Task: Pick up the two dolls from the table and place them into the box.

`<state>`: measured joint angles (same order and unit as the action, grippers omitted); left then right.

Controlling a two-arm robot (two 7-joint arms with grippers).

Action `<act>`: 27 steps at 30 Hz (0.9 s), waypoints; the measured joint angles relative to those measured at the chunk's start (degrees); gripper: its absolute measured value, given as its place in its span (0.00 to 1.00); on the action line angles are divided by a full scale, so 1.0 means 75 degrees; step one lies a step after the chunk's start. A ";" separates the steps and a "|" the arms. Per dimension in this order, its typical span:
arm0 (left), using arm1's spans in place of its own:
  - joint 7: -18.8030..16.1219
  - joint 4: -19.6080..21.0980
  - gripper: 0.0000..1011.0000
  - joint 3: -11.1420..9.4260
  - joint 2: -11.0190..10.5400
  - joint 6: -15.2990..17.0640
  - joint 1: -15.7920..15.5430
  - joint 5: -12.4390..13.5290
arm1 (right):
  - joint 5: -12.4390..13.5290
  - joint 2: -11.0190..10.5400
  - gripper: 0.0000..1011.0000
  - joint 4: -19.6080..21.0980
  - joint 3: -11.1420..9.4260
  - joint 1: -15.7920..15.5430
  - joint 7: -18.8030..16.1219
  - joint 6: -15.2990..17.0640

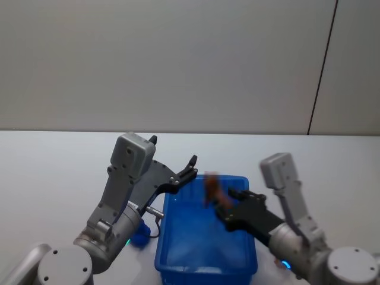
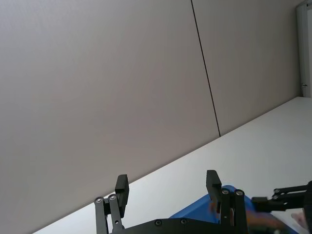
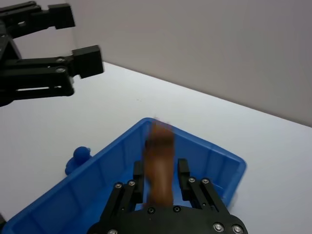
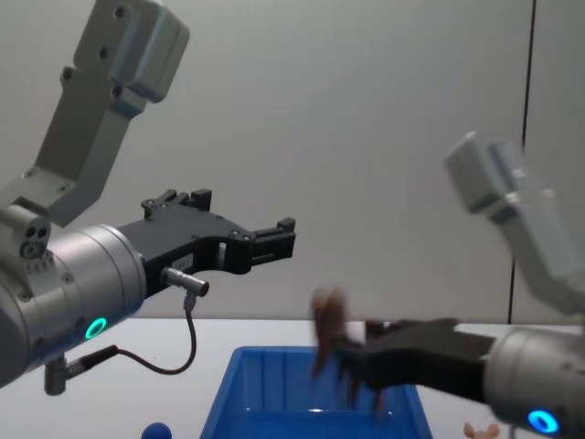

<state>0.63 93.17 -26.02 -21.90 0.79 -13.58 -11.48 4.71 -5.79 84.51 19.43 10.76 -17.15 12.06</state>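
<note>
Over blue bin (image 1: 202, 268), right gripper (image 3: 161, 166) reaches forward, jaws releasing shaggy brown doll (image 3: 158, 146); left gripper (image 2: 167, 181) raised above bin's left side, pointing forward, jaws spread wide.

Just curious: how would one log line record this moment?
left gripper open, raised | right gripper, brown doll over box | blue doll beside box

My left tool (image 2: 167, 181) raised, fingers spread wide, my right tool (image 3: 161, 168) lower, reaching forward, fingers releasing the brown doll (image 3: 158, 144), both arms bent.
</note>
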 joint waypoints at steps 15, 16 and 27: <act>0.0000 0.0000 0.99 0.0000 0.0000 0.0000 0.0000 0.0000 | -0.0305 0.0407 0.82 -0.0800 0.0247 0.0429 0.0112 0.0051; 0.0000 0.0000 0.99 0.0000 0.0000 0.0000 0.0000 0.0000 | -0.0316 0.0409 0.87 -0.0801 0.0248 0.0428 0.0161 0.0055; 0.0000 0.0000 0.99 0.0000 0.0000 0.0000 0.0000 0.0000 | -0.0396 0.0288 0.99 -0.0441 0.0191 0.0156 0.1009 0.0114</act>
<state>0.63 93.17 -26.02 -21.89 0.80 -13.58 -11.48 1.74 -3.63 81.20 20.87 11.93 -9.58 12.92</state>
